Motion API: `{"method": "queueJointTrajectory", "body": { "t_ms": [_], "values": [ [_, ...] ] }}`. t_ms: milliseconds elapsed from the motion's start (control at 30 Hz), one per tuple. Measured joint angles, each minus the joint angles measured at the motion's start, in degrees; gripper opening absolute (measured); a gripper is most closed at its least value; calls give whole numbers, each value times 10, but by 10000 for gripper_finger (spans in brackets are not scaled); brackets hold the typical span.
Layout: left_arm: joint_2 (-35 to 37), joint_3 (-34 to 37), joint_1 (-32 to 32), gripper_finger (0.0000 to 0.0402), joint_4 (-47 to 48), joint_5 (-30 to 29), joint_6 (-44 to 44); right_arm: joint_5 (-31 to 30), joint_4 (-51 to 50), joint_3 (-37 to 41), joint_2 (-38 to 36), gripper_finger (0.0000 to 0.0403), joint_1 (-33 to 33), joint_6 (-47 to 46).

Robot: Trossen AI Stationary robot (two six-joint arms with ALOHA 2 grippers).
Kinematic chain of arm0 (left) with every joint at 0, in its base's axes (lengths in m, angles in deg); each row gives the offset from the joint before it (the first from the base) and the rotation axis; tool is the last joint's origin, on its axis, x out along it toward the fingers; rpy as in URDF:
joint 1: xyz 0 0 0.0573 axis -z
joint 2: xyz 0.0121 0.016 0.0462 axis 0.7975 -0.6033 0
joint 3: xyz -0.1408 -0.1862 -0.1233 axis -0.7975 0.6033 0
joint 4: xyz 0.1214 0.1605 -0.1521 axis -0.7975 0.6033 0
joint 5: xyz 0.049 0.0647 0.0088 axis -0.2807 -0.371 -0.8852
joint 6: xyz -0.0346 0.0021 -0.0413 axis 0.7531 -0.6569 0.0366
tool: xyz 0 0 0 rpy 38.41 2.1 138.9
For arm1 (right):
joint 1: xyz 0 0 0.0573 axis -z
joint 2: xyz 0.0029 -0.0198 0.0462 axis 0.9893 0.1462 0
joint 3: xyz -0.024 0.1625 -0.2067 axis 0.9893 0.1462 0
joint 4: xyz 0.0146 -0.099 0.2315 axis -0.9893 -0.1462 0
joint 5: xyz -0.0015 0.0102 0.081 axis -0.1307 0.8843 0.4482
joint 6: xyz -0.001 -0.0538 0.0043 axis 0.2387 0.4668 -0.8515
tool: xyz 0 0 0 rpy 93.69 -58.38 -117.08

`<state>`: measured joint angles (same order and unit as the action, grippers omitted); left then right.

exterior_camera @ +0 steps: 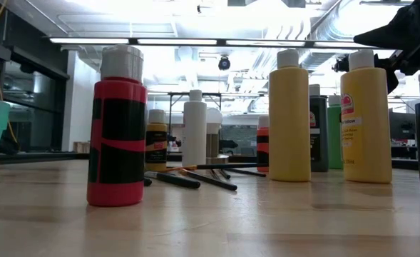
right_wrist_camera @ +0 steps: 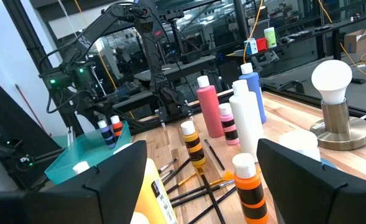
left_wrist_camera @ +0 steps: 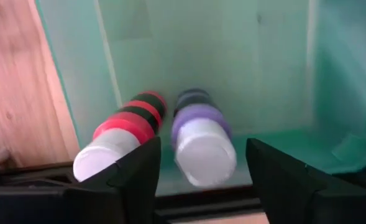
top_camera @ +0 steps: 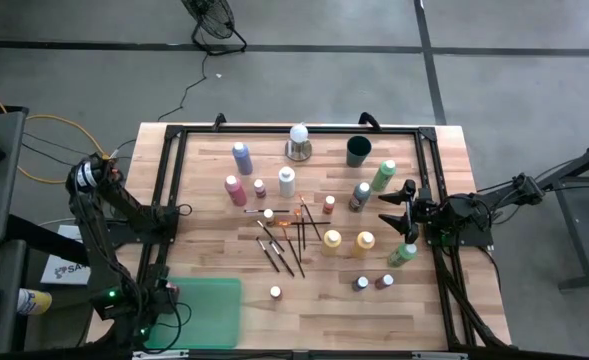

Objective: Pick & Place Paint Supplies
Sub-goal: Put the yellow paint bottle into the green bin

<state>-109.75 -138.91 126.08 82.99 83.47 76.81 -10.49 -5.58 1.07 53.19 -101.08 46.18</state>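
Green translucent plastic forms the bin at the counter's near-left corner, about seven o'clock from the middle of the high view. The left claw hangs just over it with its fingers spread apart, grasping nothing. Two bottles lie side by side on the bin floor below those fingers: a red-and-black banded bottle and a purple bottle, both with pale caps toward the wrist camera and touching or nearly touching each other.

Just beyond the bin, a small white-capped bottle stands alone at about six o'clock. At roughly five o'clock two more small bottles stand near each other. Around the counter's centre a scatter of thin brushes lies crossed over one another, with two yellow bottles at about four o'clock of them.

At three o'clock the right claw is poised at the counter's right edge, released, fingers wide and empty. A green bottle stands just beside it, and another green bottle stands beyond.

Farther on, a pink bottle, a small red-banded bottle and a white bottle stand in a loose row at about eleven o'clock, with a blue bottle behind them. At the far edge, near twelve o'clock, stand a white ball on a metal base and a dark green cup.
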Motion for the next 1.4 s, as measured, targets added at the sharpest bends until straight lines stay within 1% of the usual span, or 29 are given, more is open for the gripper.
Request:
{"method": "queueJointTrajectory", "body": {
  "t_ms": [200,367,500,633,733,800,967,1033,1233,1400],
  "values": [
    [20,-21,0,241,1,4,6,0,0,0,0,299,0,0],
    [22,-64,-4,241,1,0,6,0,0,0,0,299,0,0],
    [22,-103,-40,241,7,-18,-1,0,0,0,0,299,0,0],
    [22,-138,-81,241,42,-40,-1,0,0,0,0,299,0,0],
    [22,-156,-125,241,72,-52,-2,0,0,0,0,299,0,0],
    [22,-163,-157,241,80,-70,-11,0,0,0,0,299,0,0],
    [22,-163,-245,241,75,-97,-85,0,0,0,0,299,0,0],
    [22,-163,-286,241,75,-99,-103,0,0,0,0,299,0,0],
    [11,-164,-425,241,75,-99,-113,0,0,0,0,299,0,0],
    [-27,-164,-513,241,39,-92,-180,0,0,0,0,299,0,0]
  ]
}}
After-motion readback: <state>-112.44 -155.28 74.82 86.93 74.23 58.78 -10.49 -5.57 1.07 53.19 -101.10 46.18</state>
